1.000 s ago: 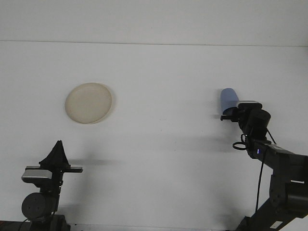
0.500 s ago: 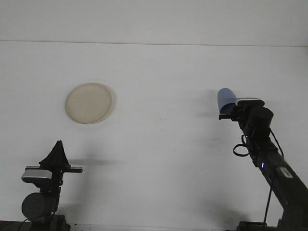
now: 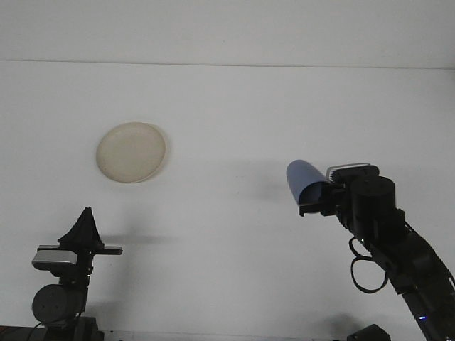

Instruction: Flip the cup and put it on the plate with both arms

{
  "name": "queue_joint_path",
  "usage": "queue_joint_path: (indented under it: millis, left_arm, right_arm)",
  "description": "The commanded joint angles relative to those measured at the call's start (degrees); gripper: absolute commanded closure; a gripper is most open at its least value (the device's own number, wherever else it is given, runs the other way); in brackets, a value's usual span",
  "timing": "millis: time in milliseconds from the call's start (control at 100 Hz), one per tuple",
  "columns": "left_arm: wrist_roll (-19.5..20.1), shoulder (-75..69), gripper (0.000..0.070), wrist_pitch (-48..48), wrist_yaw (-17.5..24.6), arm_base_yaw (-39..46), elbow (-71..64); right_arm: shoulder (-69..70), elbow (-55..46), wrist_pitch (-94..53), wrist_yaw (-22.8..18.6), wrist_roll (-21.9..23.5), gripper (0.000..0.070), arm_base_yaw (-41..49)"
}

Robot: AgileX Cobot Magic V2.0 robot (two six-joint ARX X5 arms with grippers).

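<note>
A blue cup (image 3: pixel 303 180) hangs above the table at centre right, tilted with its closed base up and to the left. My right gripper (image 3: pixel 316 198) is shut on the cup's lower end, and the cup's open mouth shows, facing down and toward the camera. The beige plate (image 3: pixel 131 152) lies flat on the white table at the left with nothing on it. My left gripper (image 3: pixel 84 228) stands at the lower left, well below the plate, pointing up with its fingers together and nothing in them.
The white table (image 3: pixel 234 121) runs back to a far edge near the top of the view. The right arm's dark links and a looped cable (image 3: pixel 366 266) fill the lower right corner.
My right arm has lifted the blue cup off the table and carried it left and toward the camera, tilting it. The left arm and the plate have not moved.
</note>
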Motion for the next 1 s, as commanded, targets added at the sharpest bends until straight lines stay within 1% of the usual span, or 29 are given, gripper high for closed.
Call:
queue_joint_path:
  millis: [0,160,330,390,460,620,750,990]
  left_arm:
    - [-0.1,-0.1,0.0688,0.9,0.0,0.1,-1.1]
    - [-0.1,-0.1,0.0688,0.9,0.0,0.1,-1.1]
    - [-0.1,-0.1,0.0688,0.9,0.0,0.1,-1.1]
    - [-0.1,-0.1,0.0688,0.9,0.0,0.1,-1.1]
    - [-0.1,-0.1,0.0688,0.9,0.0,0.1,-1.1]
    - [-0.1,-0.1,0.0688,0.9,0.0,0.1,-1.1]
    - [-0.1,-0.1,0.0688,0.9,0.0,0.1,-1.1]
    - [-0.1,-0.1,0.0688,0.9,0.0,0.1,-1.1]
  right_arm:
    - [2.9,5.3,-7.7,0.3,5.8,0.07,3.2]
    - [10.2,14.1,-16.5,0.0,7.8,0.07,9.2]
    - [22.0,22.9,-28.5,-0.9,7.7,0.07,13.7]
    - [27.0,26.2,-33.4,-0.9,6.8,0.07,15.4]
    - [31.2,28.2,-33.8,-1.1,6.1,0.07,17.2]
    - [38.1,30.7,-33.8,-3.9,5.0,0.07,20.4]
    - [42.1,30.9,-33.8,-4.9,4.5,0.07,22.0]
    - [46.8,30.9,-33.8,-6.5,3.4,0.07,22.4]
